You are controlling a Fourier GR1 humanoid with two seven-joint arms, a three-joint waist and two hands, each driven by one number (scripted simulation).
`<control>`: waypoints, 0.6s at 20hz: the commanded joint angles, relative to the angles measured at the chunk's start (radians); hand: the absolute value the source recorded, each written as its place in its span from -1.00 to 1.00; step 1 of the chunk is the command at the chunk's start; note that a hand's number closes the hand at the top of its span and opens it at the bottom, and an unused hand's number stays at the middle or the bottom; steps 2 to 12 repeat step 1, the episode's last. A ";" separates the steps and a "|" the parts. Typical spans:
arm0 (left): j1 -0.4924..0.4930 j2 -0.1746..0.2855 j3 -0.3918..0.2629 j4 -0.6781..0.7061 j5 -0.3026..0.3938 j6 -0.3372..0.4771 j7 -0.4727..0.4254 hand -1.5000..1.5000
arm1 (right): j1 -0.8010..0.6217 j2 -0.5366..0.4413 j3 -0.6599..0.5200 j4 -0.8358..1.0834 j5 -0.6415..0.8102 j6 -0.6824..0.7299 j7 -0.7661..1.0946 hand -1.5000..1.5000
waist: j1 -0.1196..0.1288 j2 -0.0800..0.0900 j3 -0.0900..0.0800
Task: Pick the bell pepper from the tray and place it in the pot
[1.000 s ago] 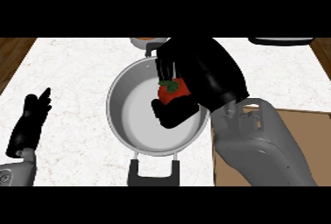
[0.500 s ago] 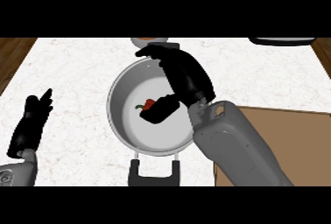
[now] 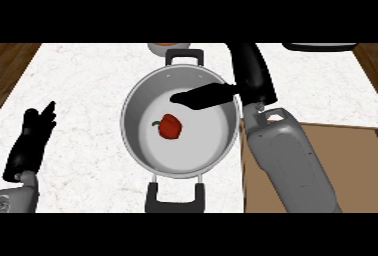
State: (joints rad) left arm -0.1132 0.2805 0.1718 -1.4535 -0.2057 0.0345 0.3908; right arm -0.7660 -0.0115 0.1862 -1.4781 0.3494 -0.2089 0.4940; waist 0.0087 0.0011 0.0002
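A red bell pepper (image 3: 170,126) with a green stem lies on the bottom of the steel pot (image 3: 140,150), slightly left of its middle. My right hand (image 3: 247,80) hangs over the pot's far right rim, fingers (image 3: 199,96) stretched out leftward above the pot, open and holding nothing, clear of the pepper. At the left edge my left hand (image 3: 31,140) rests open on the counter, fingers up. The brown tray (image 3: 347,165) lies at the right, partly hidden by my right forearm.
The pot has black handles at the far side (image 3: 184,56) and the near side (image 3: 176,197). A small bowl (image 3: 168,47) sits behind the pot, and a dark round object (image 3: 319,47) shows at the top right. Wooden floor borders the white counter (image 3: 81,90).
My right hand has let go of the bell pepper, which now lies in the pot. The hand has risen and drawn back toward the pot's far right rim with fingers straightened.
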 commanded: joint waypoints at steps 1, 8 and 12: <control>0.000 0.003 0.009 0.045 0.001 -0.008 -0.045 0.00 | 0.057 -0.052 -0.113 -0.007 -0.052 -0.016 -0.097 -1.00 | -0.009 0.001 0.000; 0.000 0.003 0.009 0.045 0.001 -0.008 -0.045 0.00 | 0.057 -0.052 -0.113 -0.007 -0.052 -0.016 -0.097 -1.00 | -0.009 0.001 0.000; 0.000 0.003 0.009 0.045 0.001 -0.008 -0.045 0.00 | 0.057 -0.052 -0.113 -0.007 -0.052 -0.016 -0.097 -1.00 | -0.009 0.001 0.000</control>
